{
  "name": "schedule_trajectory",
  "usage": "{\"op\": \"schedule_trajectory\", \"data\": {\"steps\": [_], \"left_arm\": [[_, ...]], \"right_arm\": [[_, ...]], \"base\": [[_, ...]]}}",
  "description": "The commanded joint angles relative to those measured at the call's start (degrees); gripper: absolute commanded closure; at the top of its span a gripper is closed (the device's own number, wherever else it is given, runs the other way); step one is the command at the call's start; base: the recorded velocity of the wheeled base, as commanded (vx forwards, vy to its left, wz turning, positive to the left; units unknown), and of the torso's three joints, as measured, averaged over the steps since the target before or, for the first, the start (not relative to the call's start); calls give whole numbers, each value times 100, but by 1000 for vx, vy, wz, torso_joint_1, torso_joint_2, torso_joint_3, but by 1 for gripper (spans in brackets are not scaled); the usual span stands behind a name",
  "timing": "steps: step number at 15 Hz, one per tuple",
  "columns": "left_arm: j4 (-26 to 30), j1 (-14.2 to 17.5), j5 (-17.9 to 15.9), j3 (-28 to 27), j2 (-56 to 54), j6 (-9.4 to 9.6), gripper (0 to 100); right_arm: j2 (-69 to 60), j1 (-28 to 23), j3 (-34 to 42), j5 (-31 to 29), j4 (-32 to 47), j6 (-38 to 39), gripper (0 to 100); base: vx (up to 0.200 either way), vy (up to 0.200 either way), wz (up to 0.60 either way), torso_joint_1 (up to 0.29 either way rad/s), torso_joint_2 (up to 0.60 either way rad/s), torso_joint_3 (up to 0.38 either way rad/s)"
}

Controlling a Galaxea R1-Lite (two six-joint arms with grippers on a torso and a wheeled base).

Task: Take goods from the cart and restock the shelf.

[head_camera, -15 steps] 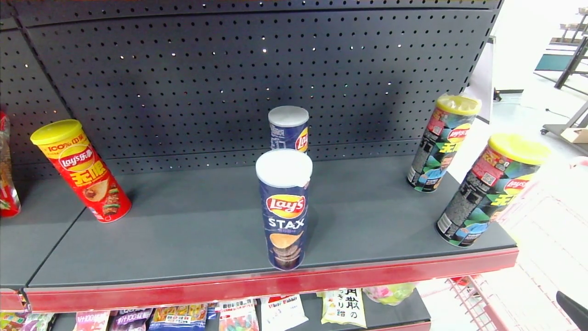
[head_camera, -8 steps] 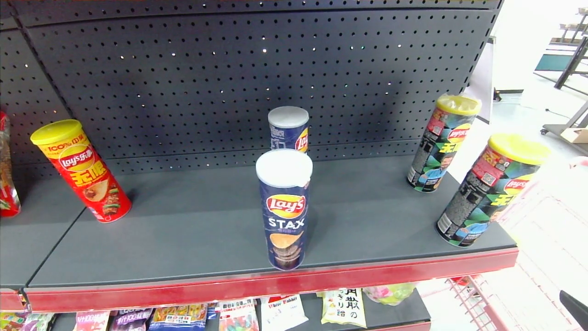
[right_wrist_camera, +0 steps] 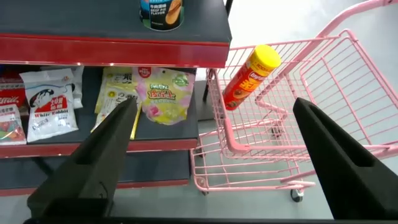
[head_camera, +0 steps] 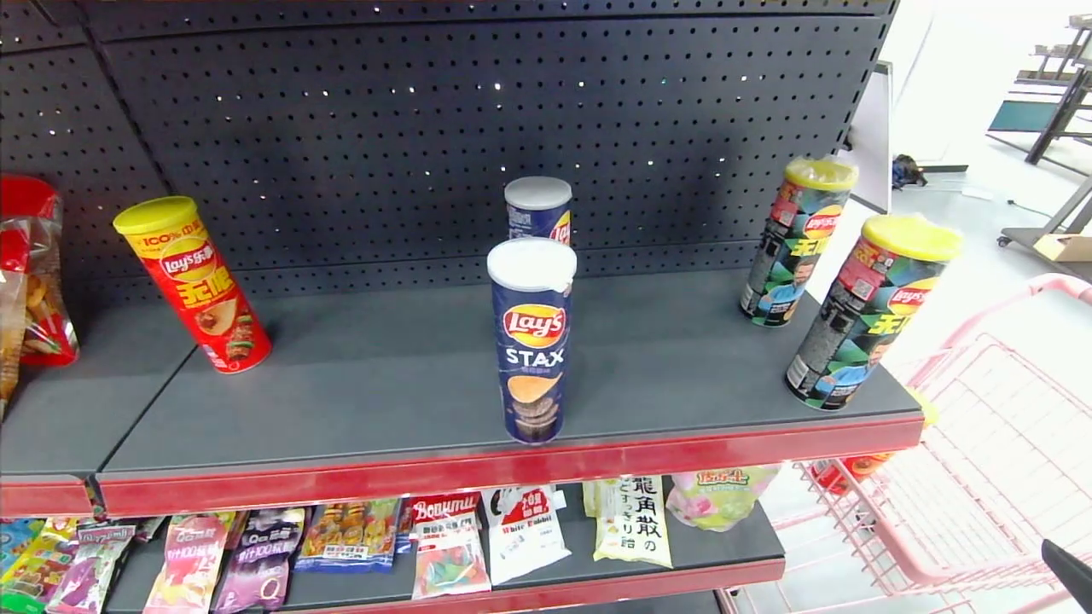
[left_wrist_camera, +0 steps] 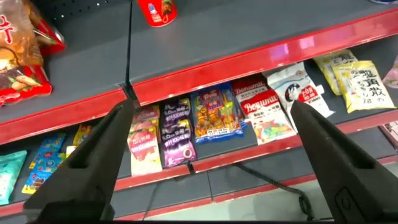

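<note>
On the dark shelf (head_camera: pixel 512 465) stand a red can (head_camera: pixel 194 286) at the left, two blue cans (head_camera: pixel 531 341) in the middle one behind the other, and two black-green cans (head_camera: pixel 866 311) at the right. A pink wire cart (head_camera: pixel 1007 409) stands to the right of the shelf. A red can with a yellow lid (right_wrist_camera: pixel 252 78) leans inside the cart (right_wrist_camera: pixel 231 146). My left gripper (left_wrist_camera: pixel 208 149) is open and holds nothing, low before the lower shelf's left part. My right gripper (right_wrist_camera: pixel 208 149) is open and holds nothing, between the lower shelf's right end and the cart.
Snack bags (head_camera: pixel 520 533) lie in a row on the lower shelf, seen too from the left wrist (left_wrist_camera: pixel 214 115) and the right wrist (right_wrist_camera: pixel 161 93). A bag of snacks (head_camera: pixel 30 281) sits at the far left of the upper shelf. Open floor lies beyond the cart.
The whole head view has shifted: the camera has moved, and the lower shelf and the cart show more. The cans on the shelf stand as before.
</note>
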Motion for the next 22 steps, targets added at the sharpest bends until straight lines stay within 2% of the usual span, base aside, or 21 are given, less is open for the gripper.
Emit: {"op": "schedule_trajectory", "data": {"steps": [1,4,13,19,22], "left_arm": [[-1,-8,-5,2,-14,1,0],[-1,-113,-23,55,-155,1,0],[8,-113,-23,55,-164,19,0],[8,-122,-67,55,-199,28,0],[8,-122,-348,55,-304,28,0]], "right_arm": [[9,3,11,1,-3,-3,0],[9,12,55,10,-3,-38,0],[9,38,73,18,6,-47,0],[0,29,187,10,6,-65,0],[0,38,196,18,6,-65,0]], "base": [[0,0,0,0,0,0],[0,-200,0,2,-2,7],[0,-200,0,8,3,1],[0,0,0,0,0,0],[0,0,-400,2,2,-2]]}}
